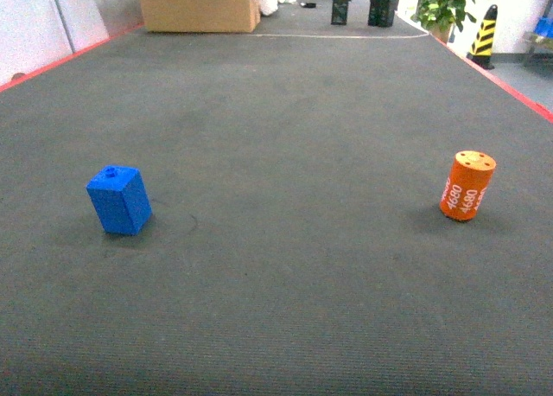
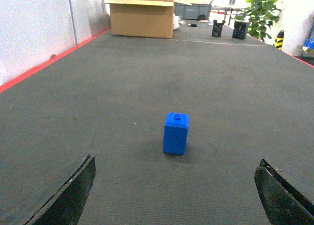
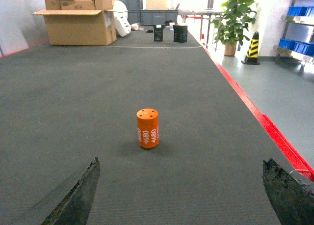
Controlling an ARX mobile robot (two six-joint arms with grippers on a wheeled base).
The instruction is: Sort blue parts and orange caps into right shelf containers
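Blue part [image 1: 119, 201] and lettered orange cap [image 1: 467, 186] stand upright on the mat [image 1: 285, 137]; both grippers [image 2: 174, 195] [image 3: 181, 195] released.

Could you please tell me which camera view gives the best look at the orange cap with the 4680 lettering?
The right wrist view shows the orange cap best: it stands centred and upright, lettering and top holes plain, framed between the open right gripper fingers. The head view shows it larger, at the right and tilted in the frame. The left wrist view misses it.

Cardboard box [image 1: 199, 5], potted plant [image 3: 234, 19], striped cone [image 1: 484, 35] beyond the mat.
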